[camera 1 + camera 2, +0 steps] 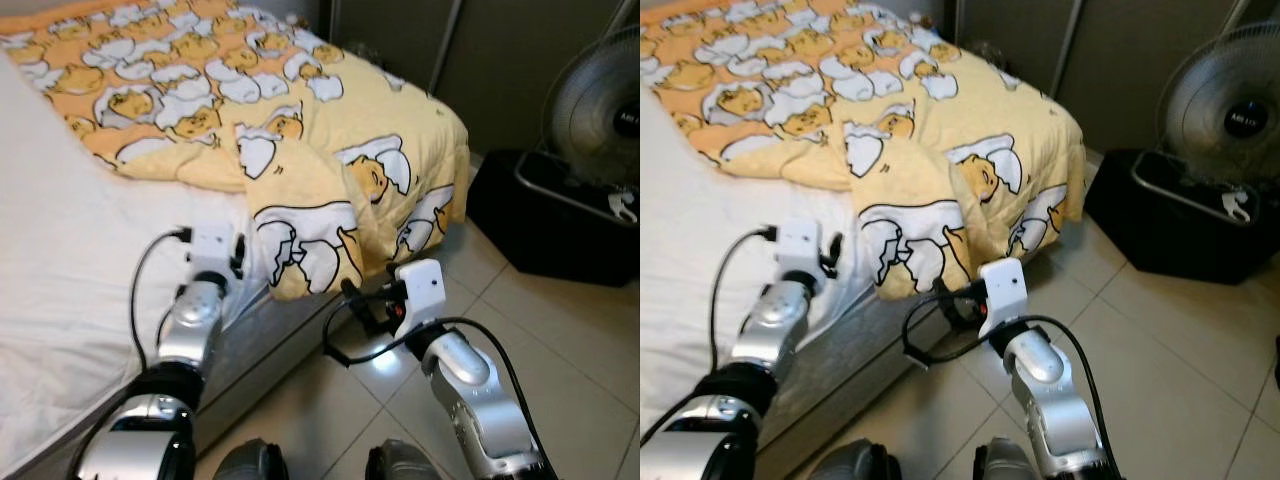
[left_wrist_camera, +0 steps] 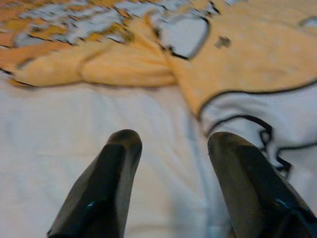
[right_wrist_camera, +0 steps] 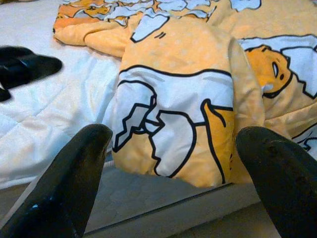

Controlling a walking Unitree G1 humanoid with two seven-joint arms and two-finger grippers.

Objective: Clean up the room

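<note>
The right gripper [image 3: 171, 148] is spread wide just beside the hanging corner of the yellow blanket [image 1: 310, 150], holding nothing. The left gripper [image 2: 173, 148] hovers parted over the white sheet [image 1: 70, 250] by the blanket's edge. The blanket lies crumpled across the bed, one corner drooping over the mattress side [image 1: 270, 335] above the tiled floor [image 1: 560, 340].
</note>
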